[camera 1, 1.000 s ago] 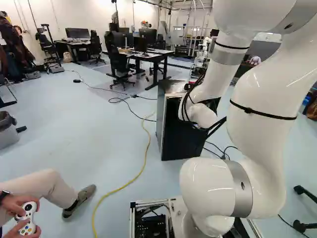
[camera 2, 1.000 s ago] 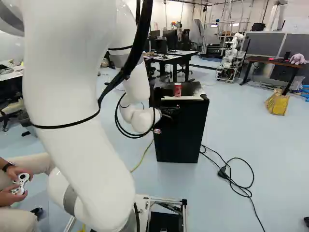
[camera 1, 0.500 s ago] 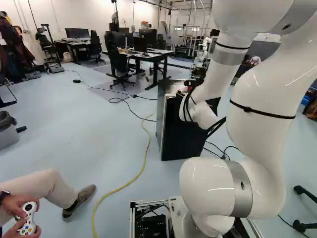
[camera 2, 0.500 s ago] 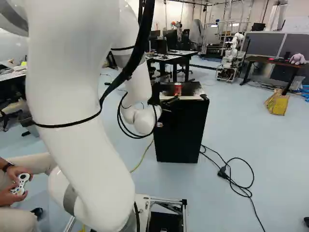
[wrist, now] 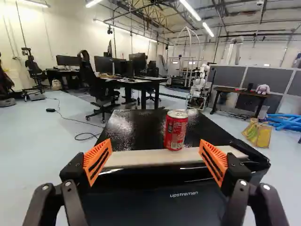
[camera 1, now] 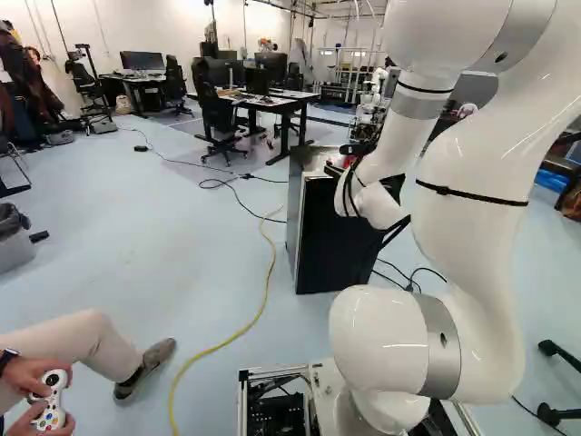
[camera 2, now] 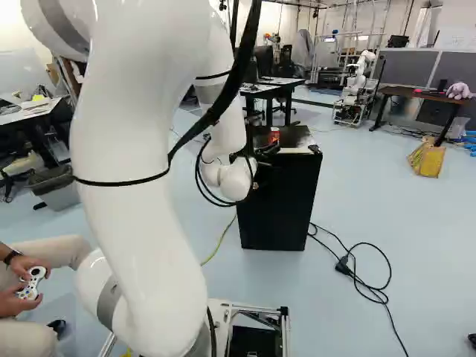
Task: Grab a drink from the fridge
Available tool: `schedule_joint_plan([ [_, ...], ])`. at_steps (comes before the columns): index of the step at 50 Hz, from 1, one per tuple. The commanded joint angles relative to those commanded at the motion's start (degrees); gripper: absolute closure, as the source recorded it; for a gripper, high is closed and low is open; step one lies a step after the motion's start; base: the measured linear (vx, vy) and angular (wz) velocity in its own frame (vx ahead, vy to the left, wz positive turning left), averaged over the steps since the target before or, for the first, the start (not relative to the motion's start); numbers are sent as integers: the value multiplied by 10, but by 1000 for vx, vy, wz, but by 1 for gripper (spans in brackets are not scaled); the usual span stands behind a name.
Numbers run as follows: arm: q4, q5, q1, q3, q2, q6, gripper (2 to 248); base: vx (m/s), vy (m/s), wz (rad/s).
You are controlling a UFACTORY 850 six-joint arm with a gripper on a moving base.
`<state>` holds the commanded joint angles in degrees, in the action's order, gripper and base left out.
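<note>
In the right base view my gripper [camera 2: 269, 151] is at the upper front edge of the small black fridge [camera 2: 280, 212], partly hidden by the wrist. A red drink can [camera 2: 274, 134] stands upright on the fridge top, just beyond the gripper. The wrist view has the gripper [wrist: 155, 142] wide open, its orange pads apart with nothing gripped. Ahead of the fingers, nearer the right-hand one, is the can [wrist: 175, 131], close behind the pale strip along the front edge of the fridge top [wrist: 134, 127].
Black cables [camera 2: 357, 279] lie on the floor beside the fridge, and a yellow cable [camera 1: 259, 313] runs along its other side. Desks and chairs [camera 1: 216, 113] stand beyond. Another robot [camera 2: 358, 85] is at the back. A seated person holds a game controller [camera 1: 53, 400].
The arm has swung toward the right of the right base view, and its wrist has risen, bringing the gripper up beside the fridge top. The base, fridge and can have not moved.
</note>
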<state>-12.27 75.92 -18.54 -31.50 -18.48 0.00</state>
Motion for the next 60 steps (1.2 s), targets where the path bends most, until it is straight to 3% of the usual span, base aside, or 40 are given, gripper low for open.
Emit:
schedule_joint_plan([
  [16,-15,-11,-11,-51,-41,0,3,0,0,0],
  [60,-16,-69,-34,-200,-153,0,3,0,0,0],
])
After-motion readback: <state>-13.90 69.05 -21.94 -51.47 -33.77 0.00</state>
